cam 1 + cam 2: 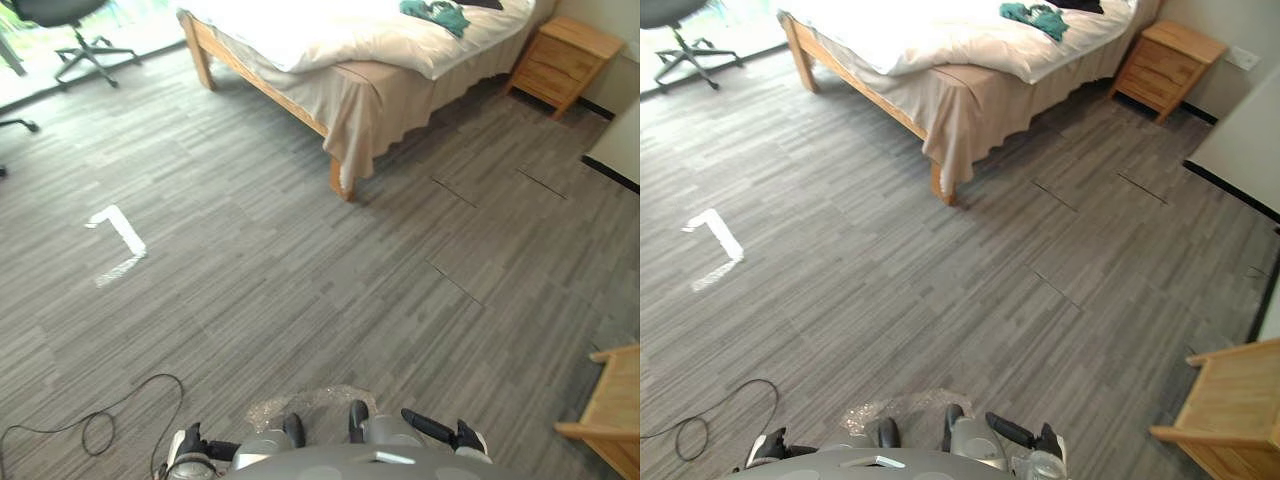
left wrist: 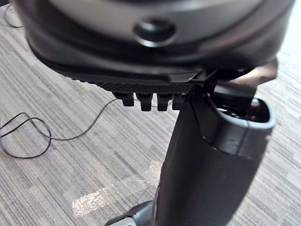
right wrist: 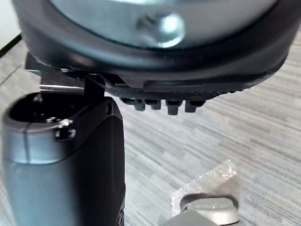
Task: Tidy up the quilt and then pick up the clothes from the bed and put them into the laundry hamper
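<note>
The bed [image 1: 262, 90] stands far ahead at the top of the eye views, with a white quilt [image 1: 330, 35] rumpled over it and a beige cloth hanging off the near corner. A teal piece of clothing [image 1: 437, 13] lies on the quilt near the head end, and a dark garment [image 1: 1080, 5] lies just beyond it. My left hand [image 1: 188, 447] hangs low at my side, far from the bed; its fingers [image 2: 148, 100] are relaxed and hold nothing. My right hand [image 1: 465, 437] hangs the same way on the other side, its fingers [image 3: 169, 106] loose and empty.
A wooden nightstand [image 1: 565, 60] stands right of the bed. An office chair [image 1: 75, 40] is at the far left. A white tape mark [image 1: 120, 235] lies on the grey floor. Wooden furniture [image 1: 615, 410] juts in at the lower right, with a white surface [image 1: 620, 145] further along the right edge.
</note>
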